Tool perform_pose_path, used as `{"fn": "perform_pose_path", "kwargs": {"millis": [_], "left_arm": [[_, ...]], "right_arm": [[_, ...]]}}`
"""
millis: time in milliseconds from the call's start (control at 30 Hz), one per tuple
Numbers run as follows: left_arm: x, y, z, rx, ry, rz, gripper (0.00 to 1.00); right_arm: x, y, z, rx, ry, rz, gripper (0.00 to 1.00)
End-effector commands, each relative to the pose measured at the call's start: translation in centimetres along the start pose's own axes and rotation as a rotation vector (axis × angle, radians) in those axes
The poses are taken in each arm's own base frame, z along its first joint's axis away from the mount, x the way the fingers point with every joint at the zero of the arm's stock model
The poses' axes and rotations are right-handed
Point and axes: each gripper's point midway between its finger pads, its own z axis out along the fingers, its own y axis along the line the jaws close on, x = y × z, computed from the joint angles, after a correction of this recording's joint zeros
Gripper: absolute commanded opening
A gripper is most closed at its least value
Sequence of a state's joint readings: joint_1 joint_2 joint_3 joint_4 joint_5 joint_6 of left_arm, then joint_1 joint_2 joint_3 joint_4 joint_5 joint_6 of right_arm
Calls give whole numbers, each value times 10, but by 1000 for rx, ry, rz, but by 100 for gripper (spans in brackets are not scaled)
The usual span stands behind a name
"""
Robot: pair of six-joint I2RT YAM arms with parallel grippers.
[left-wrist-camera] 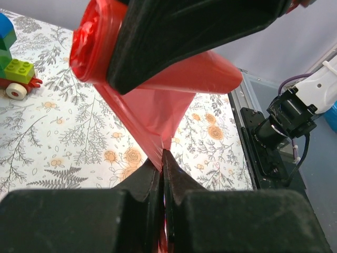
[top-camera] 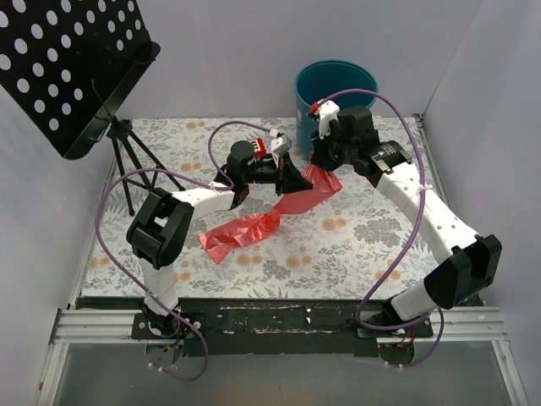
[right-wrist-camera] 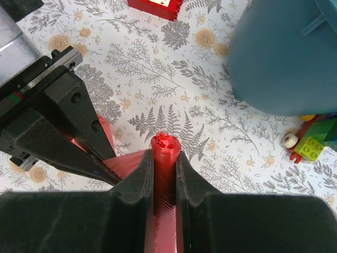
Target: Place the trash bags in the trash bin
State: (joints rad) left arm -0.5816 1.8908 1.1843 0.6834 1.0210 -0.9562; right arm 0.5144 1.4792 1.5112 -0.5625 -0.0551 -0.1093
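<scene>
Both pincers are on the trash bags (top-camera: pixel 279 210).

- Right gripper (right-wrist-camera: pixel 166 156): jaws narrow, clamped on the tight roll end of the bags (right-wrist-camera: pixel 166 143). The roll stands up between the fingers.
- Left gripper (left-wrist-camera: pixel 162 156): jaws pressed together on a pinch of the loose film (left-wrist-camera: pixel 152 113), just below the roll. In the overhead view the two pincers sit just beside each other, the left gripper (top-camera: pixel 292 179) to the near-left of the right gripper (top-camera: pixel 325 156).
- Long axis: the pulled-out film runs from the pincers, far and right, down to the near-left. Its tail (top-camera: pixel 232 237) lies crumpled on the flowered table (top-camera: pixel 363 245).
- Trash bin (top-camera: pixel 336 85): upright at the far edge, just beyond and slightly right of the right gripper. From the right wrist its wall (right-wrist-camera: pixel 284 58) fills the upper right, near the roll but not touching it.

We judge the right arm the nearer carrier. The bin lies on the opposite side of the pincers from the trailing tail, so the film would have to drag behind or be gathered up. The risk is the tail hanging outside the rim.
</scene>
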Motion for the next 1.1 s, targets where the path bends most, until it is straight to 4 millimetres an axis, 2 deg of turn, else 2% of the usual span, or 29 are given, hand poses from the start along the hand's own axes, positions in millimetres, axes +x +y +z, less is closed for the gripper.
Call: {"fn": "perform_pose_path", "kwargs": {"millis": [0,67,133,233,367,467,600,700,800,933,1067], "left_arm": [[-18,-14,-7,6,-33,18,0],[-20,-5,-8,-62,-48,-16,0],[-23,16,-10,-185,-71,-51,0],[-26,44,-16,-358,-114,-121,0],[-31,75,-25,-535,-163,-182,0],[-34,94,-32,-645,-176,-204,0],[-45,113,-45,-795,-180,-198,0],[-57,114,-51,-834,-161,-150,0],[-61,123,-66,-942,-147,-127,0],[-60,135,-84,-1007,-124,-90,0],[-63,145,-92,-1001,-107,-59,0]], "right_arm": [[-18,-11,-3,43,-51,25,1],[-18,-12,-3,40,-52,33,1],[-19,-5,-2,4,-51,35,1],[-20,25,-6,-184,-54,30,1],[-21,67,-21,-445,-72,50,1],[-24,81,-32,-583,-72,151,1],[-27,74,-35,-744,-79,327,1],[-20,58,-35,-829,-81,453,1],[-21,49,-51,-971,-92,509,1],[-26,60,-82,-1163,-49,502,1],[-18,67,-98,-1191,-60,453,1]]}}
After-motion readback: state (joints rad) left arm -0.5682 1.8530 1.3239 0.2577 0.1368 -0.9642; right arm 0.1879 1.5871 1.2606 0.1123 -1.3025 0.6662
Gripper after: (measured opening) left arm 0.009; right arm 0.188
